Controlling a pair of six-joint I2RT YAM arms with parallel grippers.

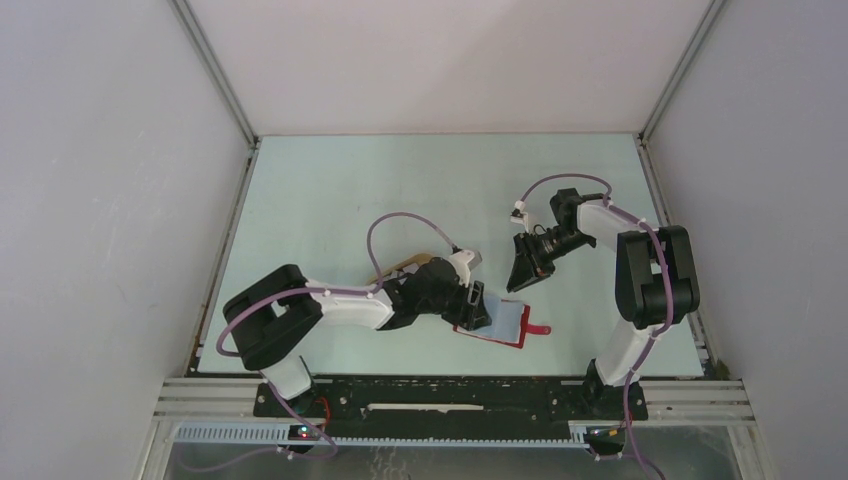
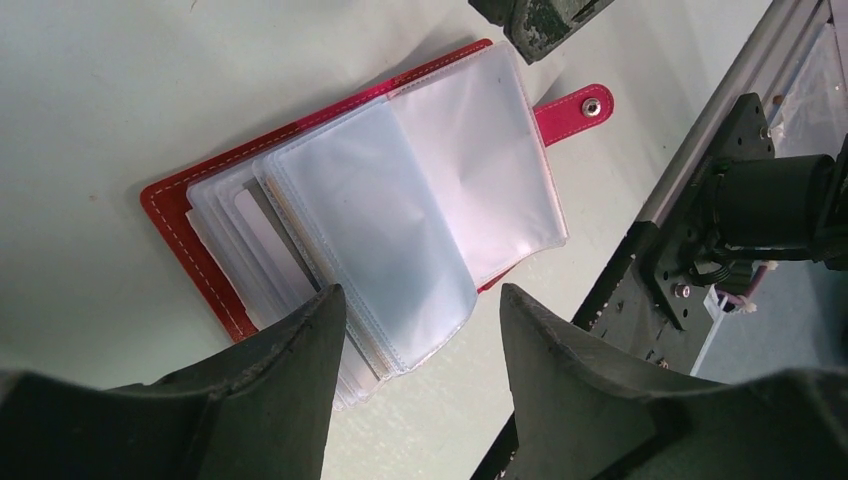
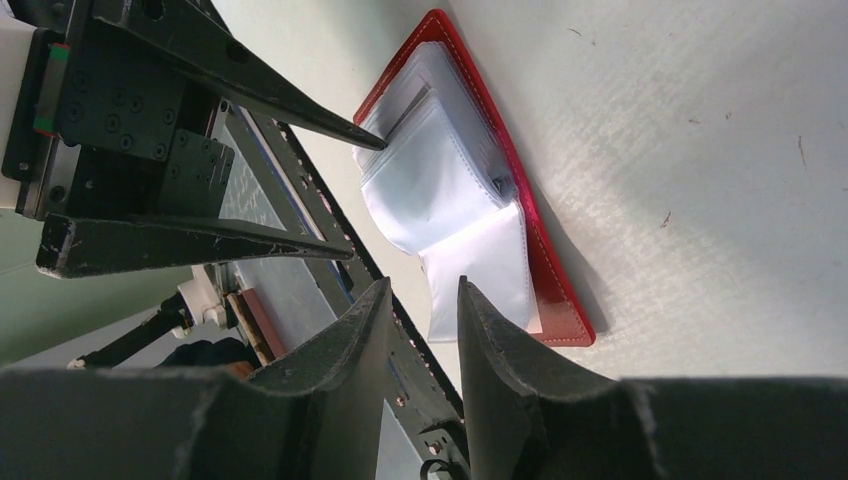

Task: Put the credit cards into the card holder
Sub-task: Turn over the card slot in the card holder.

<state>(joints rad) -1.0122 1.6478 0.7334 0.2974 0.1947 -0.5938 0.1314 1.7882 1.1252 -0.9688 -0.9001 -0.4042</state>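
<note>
Spreading wide, the left gripper (image 2: pixel 420 292) hangs over the open card holder (image 2: pixel 400 200). One finger (image 3: pixel 300 108) seems to touch the clear sleeves, and nothing is clasped. The right gripper (image 3: pixel 422 285) shows only a narrow gap between its fingers and is empty, poised just beyond the holder. The holder lies on the pale green table (image 1: pixel 400 180) near the front edge, with white walls around. Only the left wrist view shows a pale card (image 2: pixel 262 232) tucked in a sleeve. Only the overhead view shows a beige tray (image 1: pixel 408 265) behind the left arm.
</note>
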